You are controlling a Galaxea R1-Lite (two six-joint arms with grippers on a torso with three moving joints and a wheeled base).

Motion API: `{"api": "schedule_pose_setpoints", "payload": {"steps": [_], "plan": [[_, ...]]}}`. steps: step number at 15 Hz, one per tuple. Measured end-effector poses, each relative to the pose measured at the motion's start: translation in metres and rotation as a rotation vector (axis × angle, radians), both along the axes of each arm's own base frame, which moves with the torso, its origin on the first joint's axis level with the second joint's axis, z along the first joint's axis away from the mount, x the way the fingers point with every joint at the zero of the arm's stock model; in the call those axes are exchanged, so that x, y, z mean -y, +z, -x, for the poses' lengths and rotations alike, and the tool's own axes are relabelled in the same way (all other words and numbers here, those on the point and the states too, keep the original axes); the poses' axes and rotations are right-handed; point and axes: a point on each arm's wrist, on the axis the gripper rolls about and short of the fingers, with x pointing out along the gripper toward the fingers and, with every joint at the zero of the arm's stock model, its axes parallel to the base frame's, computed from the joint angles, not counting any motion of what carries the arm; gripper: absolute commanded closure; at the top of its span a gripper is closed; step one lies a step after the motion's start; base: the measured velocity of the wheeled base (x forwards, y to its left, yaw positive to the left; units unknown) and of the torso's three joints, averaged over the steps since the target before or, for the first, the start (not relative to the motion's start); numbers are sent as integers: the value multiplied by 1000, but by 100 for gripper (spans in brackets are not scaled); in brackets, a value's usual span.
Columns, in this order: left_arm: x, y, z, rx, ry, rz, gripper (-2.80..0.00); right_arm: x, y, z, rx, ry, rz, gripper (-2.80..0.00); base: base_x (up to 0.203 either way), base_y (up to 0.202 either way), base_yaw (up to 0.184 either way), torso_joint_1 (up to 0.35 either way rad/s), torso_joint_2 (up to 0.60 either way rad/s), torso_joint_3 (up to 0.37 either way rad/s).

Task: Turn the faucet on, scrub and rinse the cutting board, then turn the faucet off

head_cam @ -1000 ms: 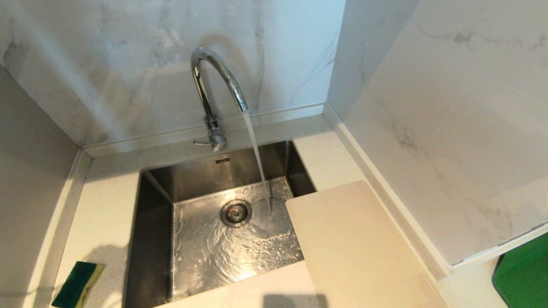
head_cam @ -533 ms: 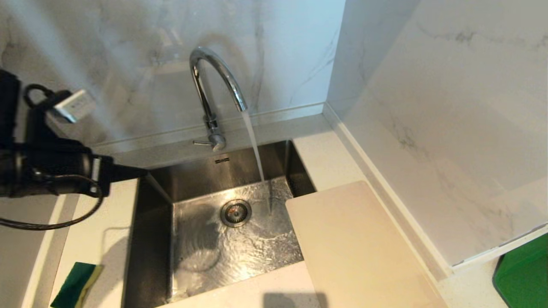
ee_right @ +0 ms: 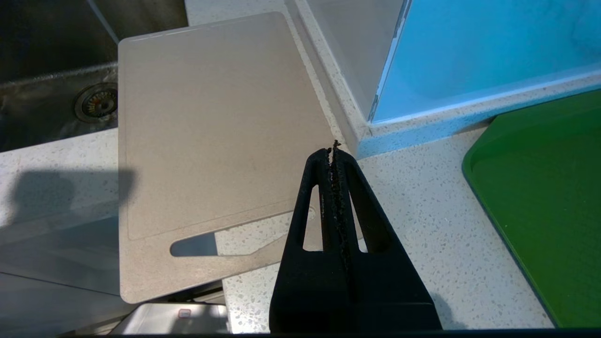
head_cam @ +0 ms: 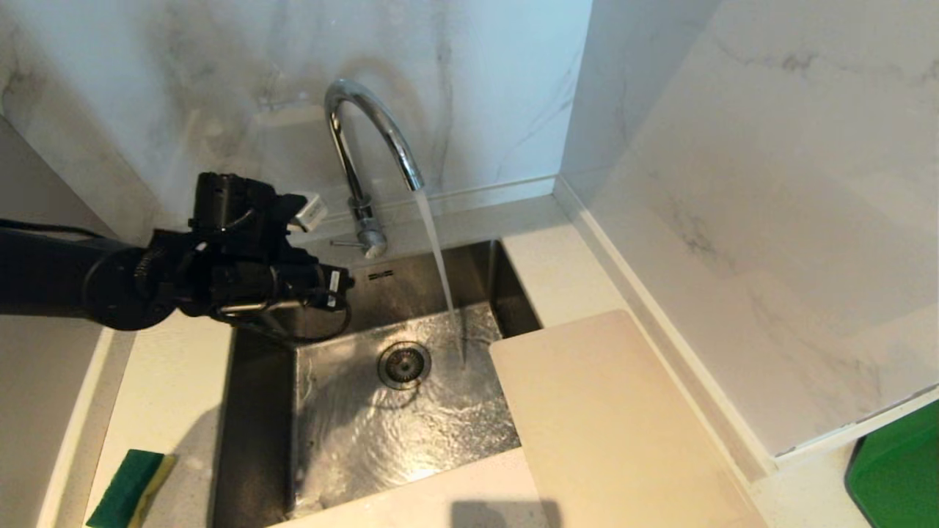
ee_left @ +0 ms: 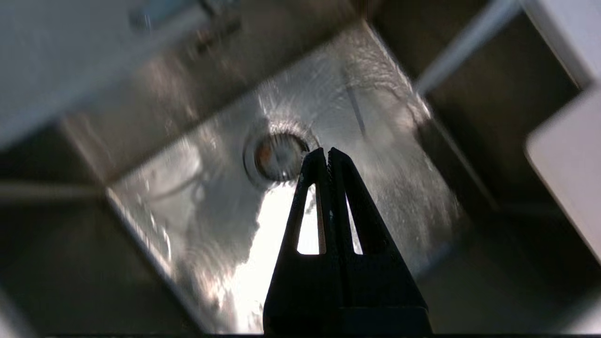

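The chrome faucet (head_cam: 367,139) stands behind the sink, and a stream of water runs from its spout into the basin. Its thin side lever (head_cam: 345,244) points left. My left gripper (head_cam: 345,281) is shut and empty, just below and left of that lever, over the sink's back left corner; in the left wrist view its tips (ee_left: 327,152) hang above the drain (ee_left: 277,157). The cream cutting board (head_cam: 609,418) lies on the counter right of the sink, one corner over the basin. My right gripper (ee_right: 333,150) is shut and empty above the counter, by the cutting board's (ee_right: 211,136) handle end.
The steel sink (head_cam: 264,381) holds rippling water around the drain (head_cam: 403,364). A green-and-yellow sponge (head_cam: 128,488) lies on the counter at the front left. A green tray sits at the far right. Marble walls close in behind and on the right.
My left arm has come in from the left and swung right and down, from the left edge to just beside the faucet's lever. Water runs throughout.
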Motion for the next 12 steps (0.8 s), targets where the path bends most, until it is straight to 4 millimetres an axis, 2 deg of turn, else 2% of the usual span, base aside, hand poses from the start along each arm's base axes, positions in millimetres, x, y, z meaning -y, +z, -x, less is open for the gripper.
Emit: {"api": "schedule_pose_setpoints", "payload": {"steps": [4,6,12], "plan": [[10,-9,-38,111,58,-8,0,0,0,0,0,0,0,0,0,0,0,0,0,0],[10,-7,-53,151,78,0,0,0,0,0,0,-1,0,0,0,0,0,0,0,0],[-6,-9,-84,194,140,-6,0,0,0,0,0,0,0,0,0,0,0,0,0,0]]}}
